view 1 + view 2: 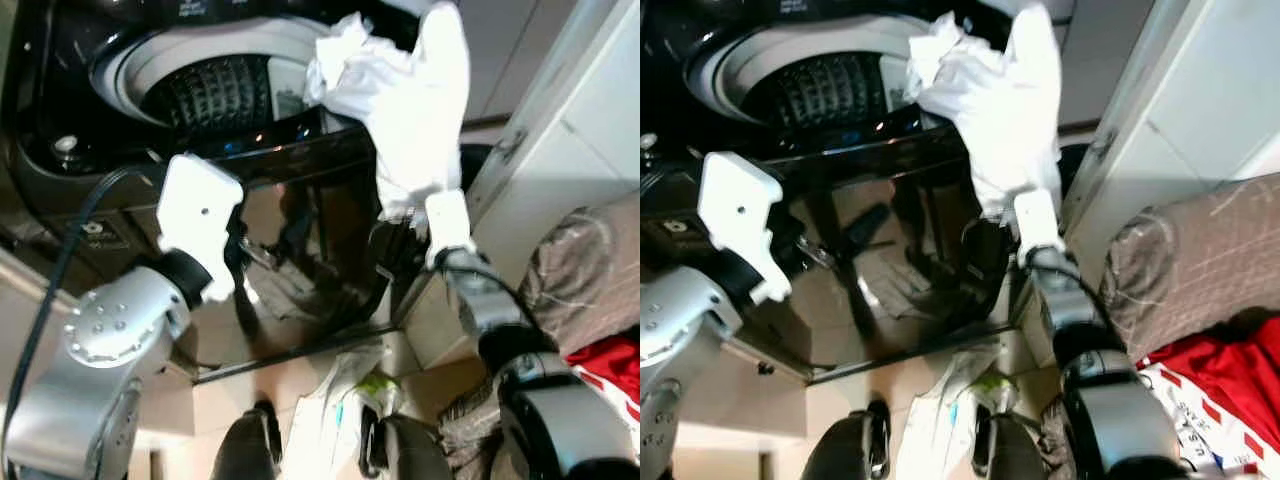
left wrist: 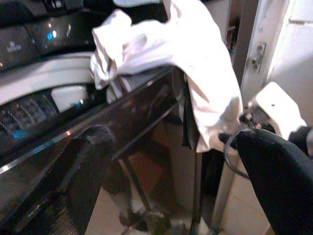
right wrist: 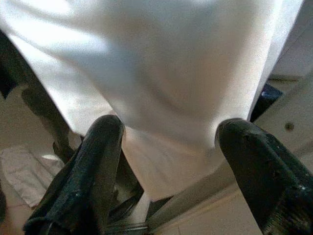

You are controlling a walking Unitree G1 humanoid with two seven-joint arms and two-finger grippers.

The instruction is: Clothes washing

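A black top-loading washing machine (image 1: 300, 250) stands before me with its lid up and its ribbed drum (image 1: 215, 95) showing. A white garment (image 1: 400, 100) is bunched over the machine's front right rim and hangs down its front. My right gripper (image 3: 171, 147) is raised under the cloth; its fingers (image 3: 98, 161) stand apart and the garment (image 3: 156, 73) drapes over and between them. My left gripper (image 2: 181, 166) is open with nothing in it, held in front of the machine's glossy front panel, left of the garment (image 2: 186, 58).
A white door frame and wall (image 1: 1200, 90) close in on the right. Beside it lies grey checked fabric (image 1: 1200, 260) with a red garment (image 1: 1210, 370) below. A crumpled plastic bag (image 1: 345, 400) lies on the floor by my feet (image 1: 250, 440).
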